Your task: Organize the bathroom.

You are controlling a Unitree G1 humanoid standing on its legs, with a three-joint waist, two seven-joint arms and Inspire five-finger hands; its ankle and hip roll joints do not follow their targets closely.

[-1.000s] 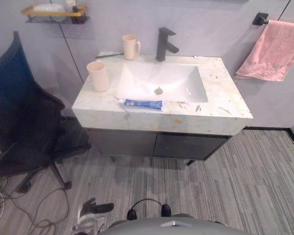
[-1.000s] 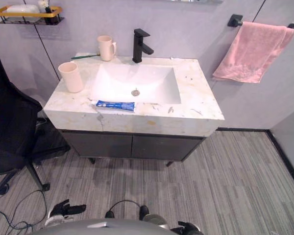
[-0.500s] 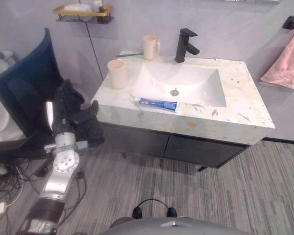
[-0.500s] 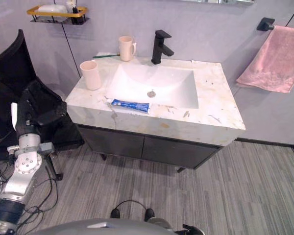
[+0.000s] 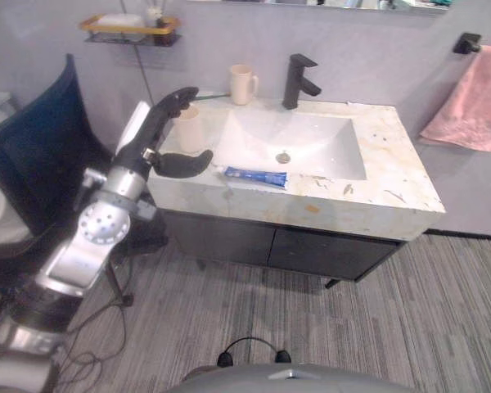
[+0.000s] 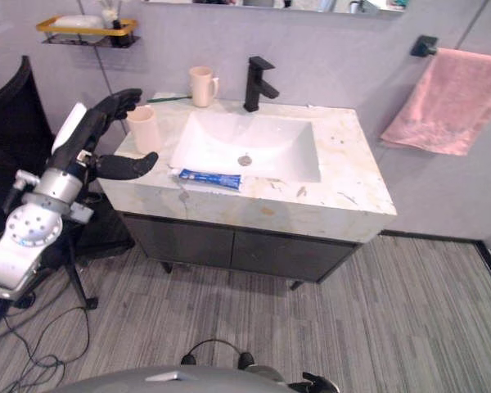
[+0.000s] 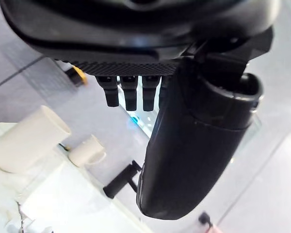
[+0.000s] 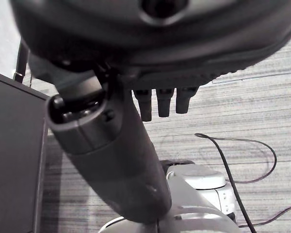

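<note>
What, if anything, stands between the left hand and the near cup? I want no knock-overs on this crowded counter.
Nothing visible does. The left hand is open, fingers and thumb spread above and short of the near cup, with only open air between them. The toothpaste tube lies further along the counter's front edge, out of the way.

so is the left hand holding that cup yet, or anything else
No, nothing is held. The left hand is open, its fingers and thumb spread above and short of the handleless cup on the counter's left edge without closing on it. The right hand is open and empty too.

Bright even indoor light, soft shadows, wrist views blurred close up
</note>
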